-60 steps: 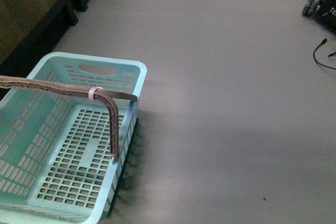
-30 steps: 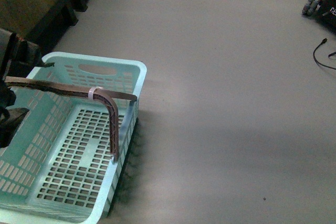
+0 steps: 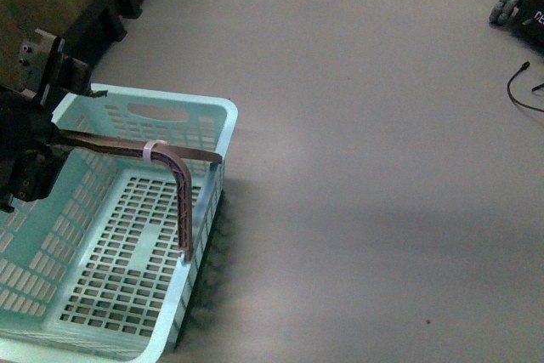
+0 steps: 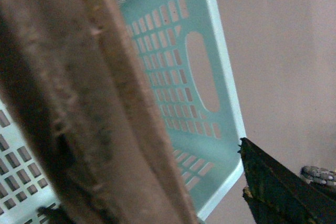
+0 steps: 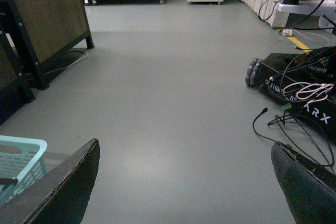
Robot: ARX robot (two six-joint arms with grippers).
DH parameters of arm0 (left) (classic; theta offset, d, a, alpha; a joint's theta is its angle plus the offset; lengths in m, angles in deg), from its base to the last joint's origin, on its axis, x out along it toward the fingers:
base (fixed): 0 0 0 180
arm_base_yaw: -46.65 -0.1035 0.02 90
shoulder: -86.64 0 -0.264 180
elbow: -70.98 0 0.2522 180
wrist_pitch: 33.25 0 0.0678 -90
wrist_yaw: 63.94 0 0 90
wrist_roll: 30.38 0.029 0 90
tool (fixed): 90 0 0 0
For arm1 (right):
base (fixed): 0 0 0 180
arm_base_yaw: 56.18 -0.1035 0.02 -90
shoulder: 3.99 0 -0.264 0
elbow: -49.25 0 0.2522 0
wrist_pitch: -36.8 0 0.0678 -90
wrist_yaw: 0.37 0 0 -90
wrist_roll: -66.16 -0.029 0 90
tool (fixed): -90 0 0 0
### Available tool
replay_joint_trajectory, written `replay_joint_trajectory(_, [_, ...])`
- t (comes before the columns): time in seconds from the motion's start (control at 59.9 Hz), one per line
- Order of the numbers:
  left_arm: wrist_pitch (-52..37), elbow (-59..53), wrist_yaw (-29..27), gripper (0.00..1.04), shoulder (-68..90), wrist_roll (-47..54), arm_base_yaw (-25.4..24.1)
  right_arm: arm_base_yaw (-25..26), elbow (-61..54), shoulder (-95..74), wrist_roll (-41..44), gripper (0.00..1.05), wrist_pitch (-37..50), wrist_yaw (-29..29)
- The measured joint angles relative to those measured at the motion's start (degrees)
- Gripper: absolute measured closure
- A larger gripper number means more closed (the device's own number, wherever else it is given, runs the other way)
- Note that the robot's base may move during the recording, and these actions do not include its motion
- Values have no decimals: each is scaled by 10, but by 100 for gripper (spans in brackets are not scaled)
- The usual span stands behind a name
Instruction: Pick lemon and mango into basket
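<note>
Barely begun: empty turquoise basket (image 3: 228,113), no lemon or mango in view, right gripper (image 5: 185,150) wide and empty, left gripper (image 3: 31,159) opening impossible to tell.

Basket (image 3: 110,116) front-L on floor (image 3: 357,167), handle (image 3: 110,144) across it, cable (image 3: 517,91) far R, cabinet (image 3: 42,6) behind-L.

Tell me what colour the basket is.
The basket is light turquoise plastic with slotted walls and floor. It shows best in the front view.

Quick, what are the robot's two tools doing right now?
Left tool: cannot tell, the basket handle blocks the view.
Right tool: open, holding nothing.
</note>
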Motion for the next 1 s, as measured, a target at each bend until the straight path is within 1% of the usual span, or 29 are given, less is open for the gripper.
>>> replay_joint_trajectory(0.067, [5,0,0,64,7,-7,-1,0,0,0,0,9,0,0])
replay_joint_trajectory(0.1, [5,0,0,67,10,-11,-1,0,0,0,0,9,0,0])
replay_joint_trajectory(0.184, [-7,-1,8,86,9,-30,-2,0,0,0,0,9,0,0])
replay_joint_trajectory(0.25, [-12,-10,16,97,2,-70,-4,0,0,0,0,9,0,0])
replay_joint_trajectory(0.284, [-13,-17,24,100,-6,-75,-5,0,0,0,0,9,0,0])
replay_joint_trajectory(0.534, [2,-82,20,100,-92,-73,-9,0,0,0,0,9,0,0])
replay_joint_trajectory(0.684, [37,-131,29,100,-195,-86,-18,0,0,0,0,9,0,0])
replay_joint_trajectory(0.801, [84,-161,46,100,-299,-110,-31,0,0,0,0,9,0,0])
replay_joint_trajectory(0.835, [121,-170,52,100,-365,-125,-40,0,0,0,0,9,0,0])
replay_joint_trajectory(1.001, [233,-173,67,100,-534,-150,-65,0,0,0,0,9,0,0])
